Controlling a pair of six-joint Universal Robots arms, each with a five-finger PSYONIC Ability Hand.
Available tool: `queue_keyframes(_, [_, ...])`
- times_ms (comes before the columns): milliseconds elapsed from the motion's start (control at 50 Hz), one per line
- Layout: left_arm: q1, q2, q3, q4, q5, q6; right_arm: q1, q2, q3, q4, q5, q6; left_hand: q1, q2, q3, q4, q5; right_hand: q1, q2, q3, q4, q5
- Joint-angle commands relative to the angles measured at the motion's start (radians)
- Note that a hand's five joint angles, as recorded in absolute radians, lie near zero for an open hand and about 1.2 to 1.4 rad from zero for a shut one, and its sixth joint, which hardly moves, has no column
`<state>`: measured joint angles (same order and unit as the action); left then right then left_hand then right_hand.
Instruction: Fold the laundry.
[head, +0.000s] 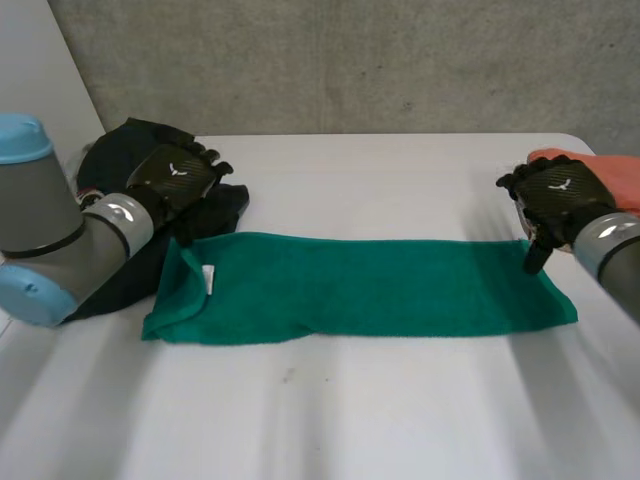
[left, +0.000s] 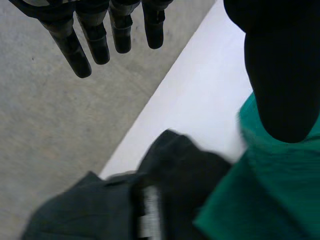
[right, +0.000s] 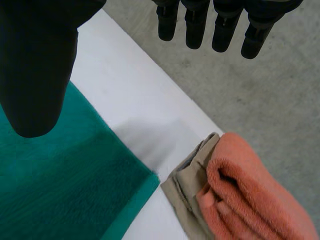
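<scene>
Black fingers (left: 95, 42) straight and thumb set wide apart, the left robot hand (head: 180, 172) hangs empty over the far corner at one end of a green towel (head: 370, 285). The right robot hand (head: 553, 195), equally spread with nothing in its grasp, is poised at the far corner of the opposite end, its thumb pointing down beside the hem; whether it touches the cloth cannot be told. The towel lies flat across the middle of the white worktop (head: 380, 170) as a long narrow band, apparently already doubled lengthwise, with a white label (head: 209, 280) showing near the slightly rumpled end below the left robot hand. One hand stationed at each short end suggests the next fold is to run end to end, with both corners in easy reach and the open fingers ready to close on them. Just behind the left robot hand a black garment (head: 120, 150) sits heaped at the worktop's far edge, lying against the towel's corner and seemingly waiting its turn. Beyond the right robot hand, an orange towel (right: 250, 195) lies folded on top of a beige cloth (right: 190, 195), near the green towel's corner but clear of it, likely set aside so the centre is free for folding.
</scene>
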<state>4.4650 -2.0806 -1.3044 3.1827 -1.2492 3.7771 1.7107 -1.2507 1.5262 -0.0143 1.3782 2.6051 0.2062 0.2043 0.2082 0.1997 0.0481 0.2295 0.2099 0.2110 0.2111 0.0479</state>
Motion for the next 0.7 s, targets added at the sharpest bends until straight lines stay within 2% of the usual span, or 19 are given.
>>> queue_keyframes(20, [-0.006,0.145,-0.165,-0.037,0.053,-0.218,-0.101,0.004,-0.021,0.243,-0.114,0.024,-0.032,-0.030,-0.034,-0.025,-0.048,0.106,0.126,0.125,0.125,0.113])
queue_keyframes(100, [-0.016,0.194,-0.255,-0.012,0.085,-0.264,-0.126,0.017,0.041,0.218,-0.145,0.021,-0.032,-0.030,-0.034,-0.025,-0.048,0.162,0.182,0.181,0.181,0.169])
queue_keyframes(160, [-0.026,0.211,-0.309,0.023,0.102,-0.267,-0.144,0.033,0.109,0.108,-0.145,0.013,-0.032,-0.030,-0.034,-0.025,-0.048,0.215,0.235,0.233,0.233,0.222])
queue_keyframes(340, [-0.032,0.195,-0.388,0.103,0.105,-0.266,-0.158,0.115,0.230,-0.176,-0.079,-0.059,-0.032,-0.030,-0.034,-0.025,-0.048,0.294,0.314,0.313,0.313,0.301])
queue_keyframes(400, [-0.029,0.186,-0.386,0.103,0.105,-0.266,-0.155,0.149,0.229,-0.200,-0.067,-0.068,-0.032,-0.030,-0.034,-0.025,-0.048,0.294,0.314,0.313,0.313,0.302])
queue_keyframes(440, [-0.027,0.186,-0.386,0.103,0.105,-0.266,-0.157,0.177,0.221,-0.207,-0.061,-0.076,-0.032,-0.030,-0.034,-0.025,-0.048,0.452,0.472,0.470,0.470,0.459])
queue_keyframes(460, [-0.026,0.188,-0.389,0.100,0.105,-0.266,-0.158,0.183,0.219,-0.211,-0.059,-0.077,-0.032,-0.030,-0.034,-0.025,-0.048,0.700,0.720,0.718,0.718,0.707])
queue_keyframes(480, [-0.024,0.189,-0.389,0.100,0.103,-0.266,-0.161,0.186,0.216,-0.217,-0.056,-0.077,-0.032,-0.030,-0.034,-0.025,-0.048,1.098,1.117,1.116,1.116,1.105])
queue_keyframes(500, [-0.023,0.191,-0.391,0.100,0.103,-0.266,-0.180,0.182,0.215,-0.243,-0.039,-0.076,-0.032,-0.030,-0.034,-0.025,-0.048,1.166,1.186,1.185,1.184,1.173])
queue_keyframes(580, [-0.015,0.217,-0.398,0.097,0.102,-0.270,-0.232,0.108,0.235,-0.276,0.062,-0.088,-0.032,-0.030,-0.034,-0.025,-0.048,1.167,1.186,1.185,1.185,1.174])
queue_keyframes(700, [0.011,0.277,-0.426,0.095,0.105,-0.276,-0.377,0.065,0.216,-0.271,0.068,-0.215,-0.032,-0.030,-0.034,-0.025,-0.048,1.167,1.186,1.185,1.185,1.174])
